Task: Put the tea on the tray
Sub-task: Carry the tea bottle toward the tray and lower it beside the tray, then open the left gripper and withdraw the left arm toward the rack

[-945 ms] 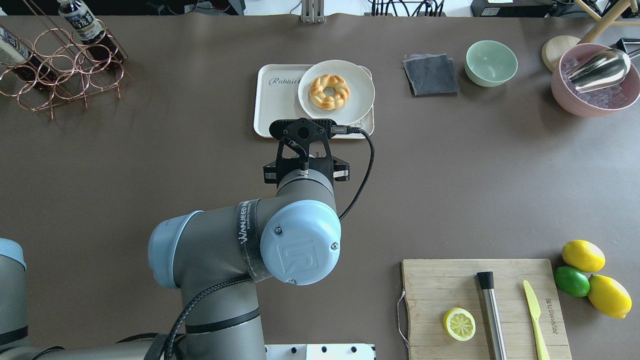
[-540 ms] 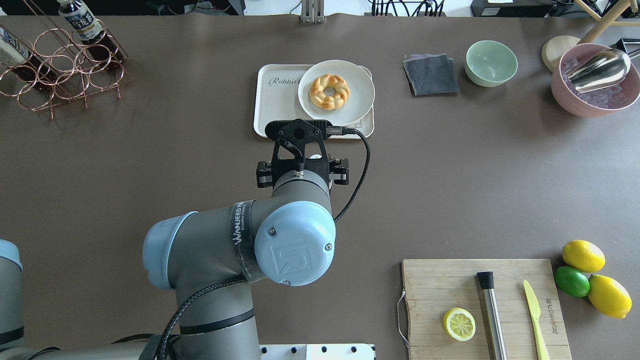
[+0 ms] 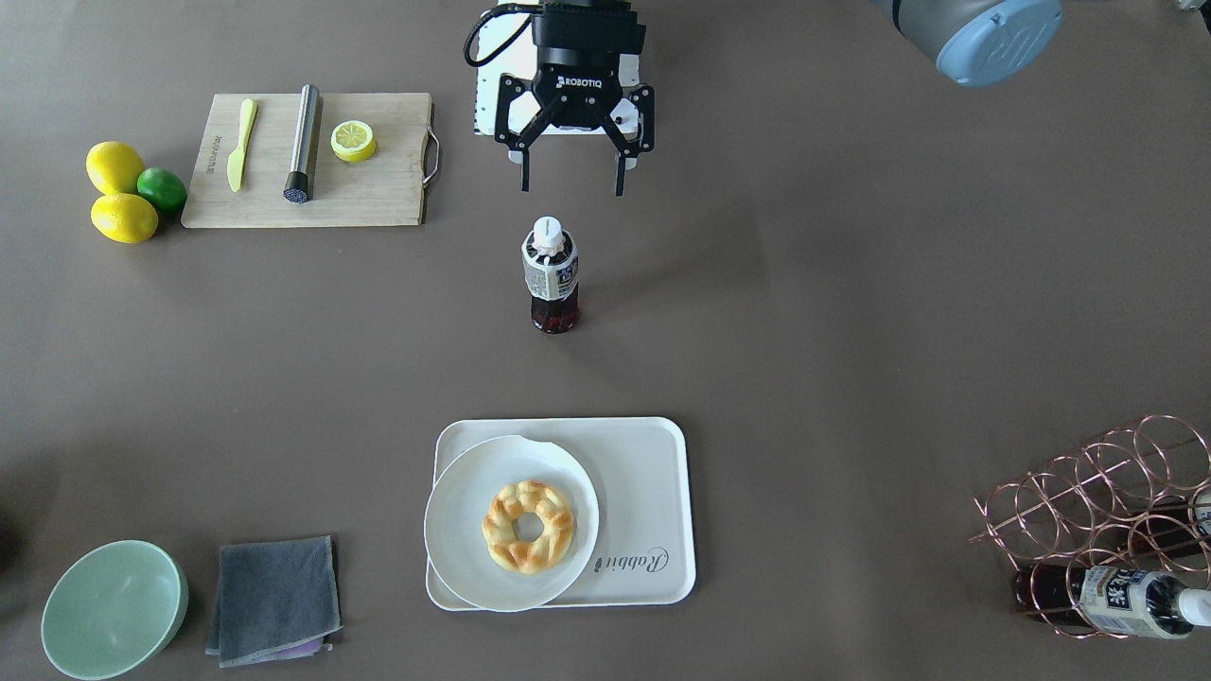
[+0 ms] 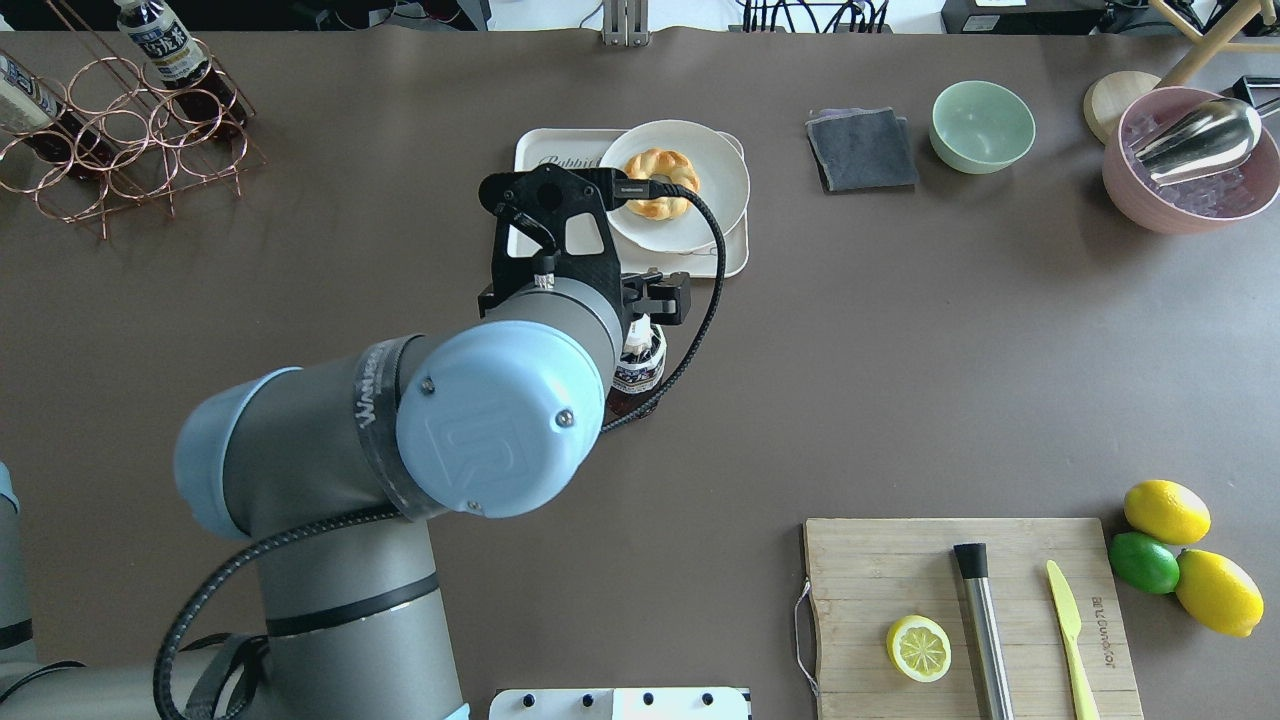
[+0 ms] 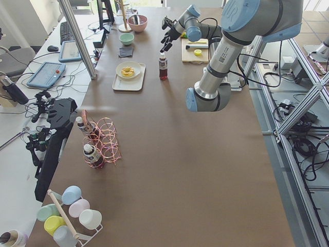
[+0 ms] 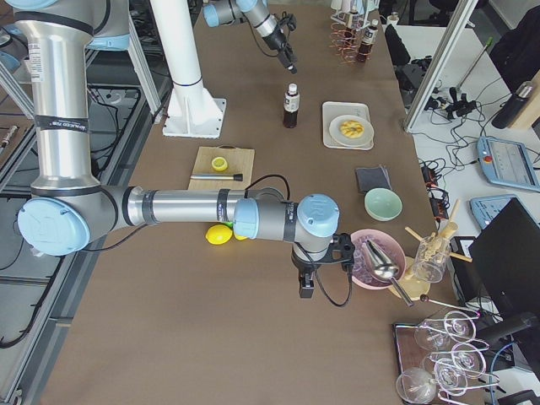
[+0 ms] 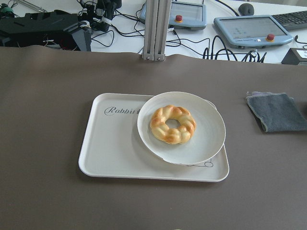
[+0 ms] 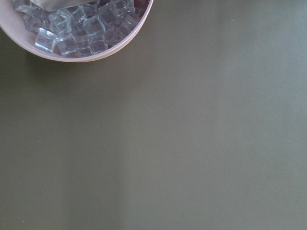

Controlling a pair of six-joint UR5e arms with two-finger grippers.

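Left end effector point(image 3: 572, 186): fingers spread wide, nothing between them, tips pointing down. The side views put it above the tea point(image 3: 551, 274), apart from the cap, no contact.

Tea stands upright on the bare counter point(image 3: 851, 312), white cap up. It is on the robot's side of the tray point(image 3: 653, 473) and well apart from it, so not on the tray.

Tray carries a round white plate point(image 3: 445, 530) on the half away from the "Rabbit" script. A braided ring pastry point(image 3: 528, 526) lies on the plate.

A like bottle point(image 3: 1102, 586) lies in the copper wire rack point(image 3: 1088, 492) at the robot's left end of the counter.

Right end effector point(image 6: 305, 287): seen only from the side, just beside the pink bowl of ice point(image 6: 369, 235). Fingers spread wide.
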